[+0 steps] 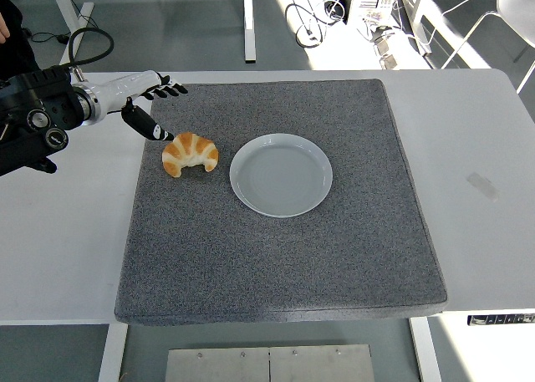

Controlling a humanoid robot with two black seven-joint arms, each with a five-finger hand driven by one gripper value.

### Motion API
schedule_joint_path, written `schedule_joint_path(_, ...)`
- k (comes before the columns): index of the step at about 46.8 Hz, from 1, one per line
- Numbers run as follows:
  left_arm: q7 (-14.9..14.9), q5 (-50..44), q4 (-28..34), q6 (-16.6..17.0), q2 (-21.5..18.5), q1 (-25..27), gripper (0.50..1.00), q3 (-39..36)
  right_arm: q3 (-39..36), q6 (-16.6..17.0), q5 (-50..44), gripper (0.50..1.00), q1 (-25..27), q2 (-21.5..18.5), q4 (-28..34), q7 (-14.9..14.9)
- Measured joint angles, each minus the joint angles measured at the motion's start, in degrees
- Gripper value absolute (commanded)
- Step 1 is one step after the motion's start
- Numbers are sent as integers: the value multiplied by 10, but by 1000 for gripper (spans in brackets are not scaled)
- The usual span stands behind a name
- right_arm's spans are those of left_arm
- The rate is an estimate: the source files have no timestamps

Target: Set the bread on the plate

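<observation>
The left hand (144, 100) hovers with fingers spread, holding nothing, just far-left of the bread (190, 153); the bread lies on the grey mat (276, 257), left of the plate (281, 175), apart from it

Your left arm (38, 114) reaches in from the left edge; the left hand (144, 98) is open, fingers (167, 88) spread, thumb pointing down.

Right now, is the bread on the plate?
No, the croissant lies on the grey mat just left of the empty plate, apart from it.
</observation>
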State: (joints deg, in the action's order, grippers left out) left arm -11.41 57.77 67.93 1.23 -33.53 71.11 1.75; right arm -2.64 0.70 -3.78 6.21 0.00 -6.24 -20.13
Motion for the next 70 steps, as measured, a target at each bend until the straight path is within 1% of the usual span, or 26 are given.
schedule_joint_path(9,0,10,-2,1,6,-2,877,-13,0,0,0,1000,0,0,0,0)
schedule_joint_path(19,-1,23,-15,6,30,-5,872,-24,0,0,0,1000,0,0,0,0)
schedule_joint_path(26,-1,33,-46,8,51,-12,872,-27,0,0,0,1000,0,0,0,0)
schedule_joint_path(34,-1,33,-54,8,58,-13,872,-27,0,0,0,1000,0,0,0,0)
schedule_joint_path(47,0,34,-72,9,90,-28,869,-27,0,0,0,1000,0,0,0,0)
schedule_joint_path(54,-1,34,-82,9,96,-29,868,-28,0,0,0,1000,0,0,0,0)
schedule_joint_path(61,0,35,-90,23,104,-30,868,-28,0,0,0,1000,0,0,0,0)
schedule_joint_path(70,0,45,-106,28,120,-43,868,-28,0,0,0,1000,0,0,0,0)
